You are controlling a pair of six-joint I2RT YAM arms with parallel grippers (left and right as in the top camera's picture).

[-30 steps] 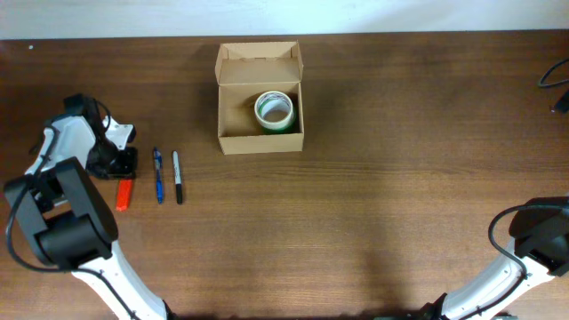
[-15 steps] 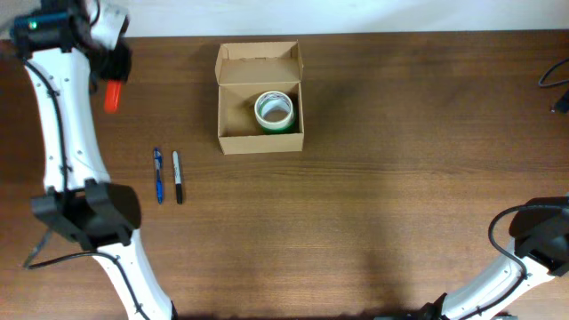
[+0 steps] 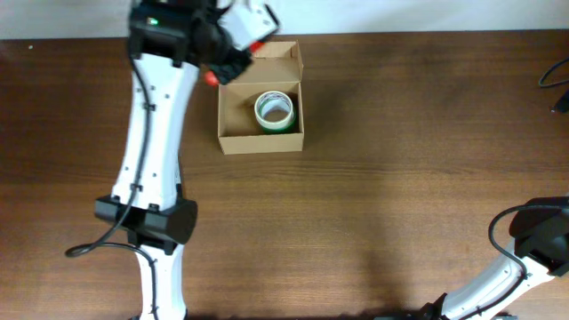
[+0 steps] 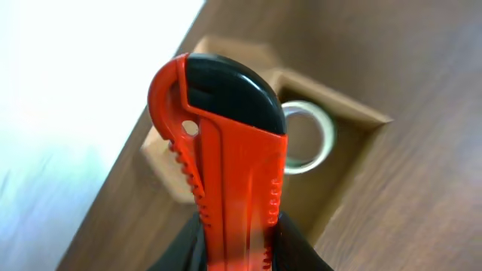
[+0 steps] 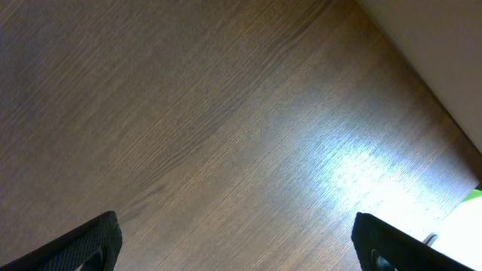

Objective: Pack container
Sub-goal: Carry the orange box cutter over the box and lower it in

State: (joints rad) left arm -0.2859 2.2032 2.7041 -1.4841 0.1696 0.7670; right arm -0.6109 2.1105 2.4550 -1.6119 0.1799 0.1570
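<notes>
Moved from the far left, your left hand (image 3: 229, 60) now hangs over the rear-left corner of the container (image 3: 260, 140), clamped on a red utility knife (image 4: 226, 173). The container sits rear-centre on the dark wood worktop (image 3: 400, 178), by a white wall (image 5: 444, 45). Your right hand (image 5: 241, 245) is spread wide, holding nothing.

Soft, even light covers the wooden table (image 3: 400, 178) in the overhead view, leaving only a faint shadow inside the cardboard box (image 3: 236, 116). Close to the left wrist lens, the orange cutter (image 4: 226, 173) is fairly sharp while the box behind blurs and the wall (image 4: 68, 75) burns out white. Glare streaks the tabletop in the right wrist view.
</notes>
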